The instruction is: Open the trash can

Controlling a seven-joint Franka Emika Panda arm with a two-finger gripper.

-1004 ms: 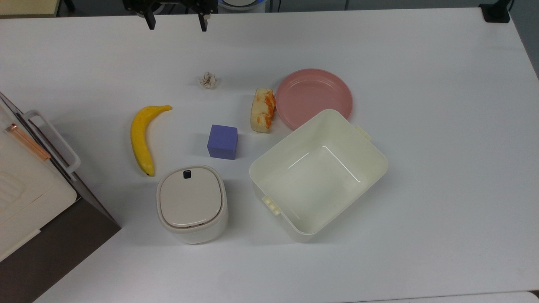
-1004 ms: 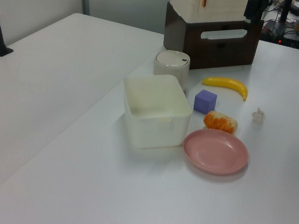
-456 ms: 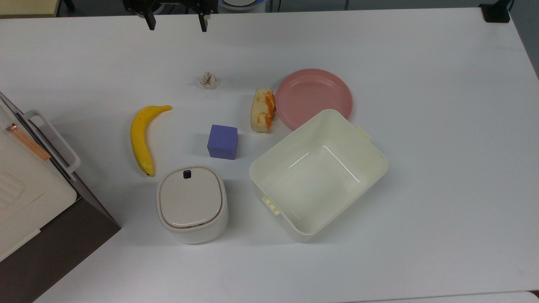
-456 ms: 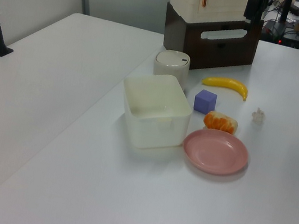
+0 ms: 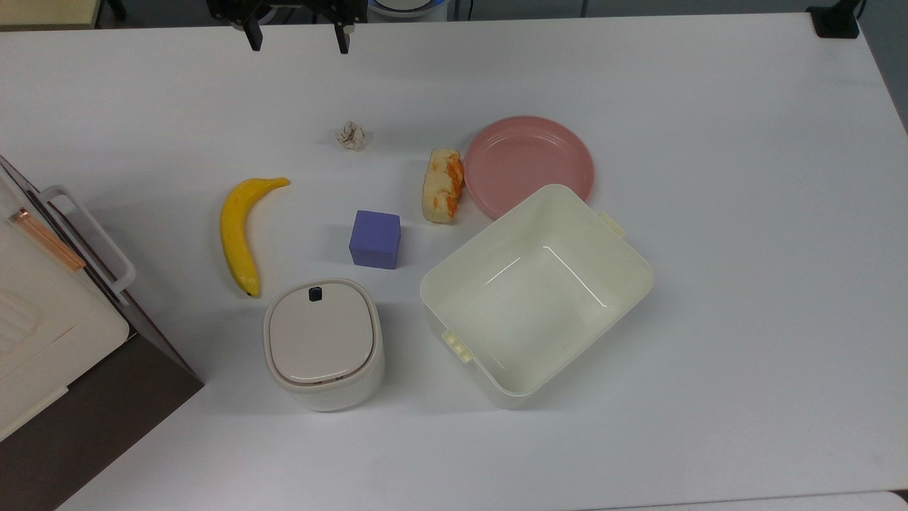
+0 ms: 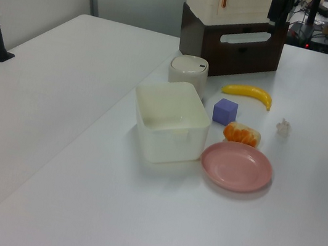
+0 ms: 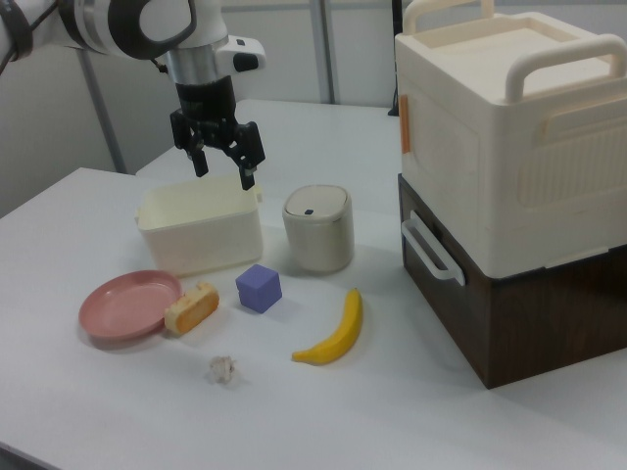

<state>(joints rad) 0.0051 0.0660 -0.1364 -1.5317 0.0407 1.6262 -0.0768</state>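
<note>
The trash can (image 5: 324, 345), cream-white and rounded-square, is being kept shut by a flat beige lid (image 5: 321, 332) carrying a small black button (image 5: 316, 293); it is sitting on the counter (image 5: 745, 213) at 9 o'clock from the tub (image 5: 537, 294) in the top view. The tub is being shown holding nothing, as is the pink plate (image 5: 528, 165). The end effector (image 5: 298, 37) is being held wide open at the top view's 12 o'clock edge, gripping nothing.

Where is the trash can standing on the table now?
In the top view, the trash can stands lower left of centre, just below the purple cube, left of the open tub.
</note>
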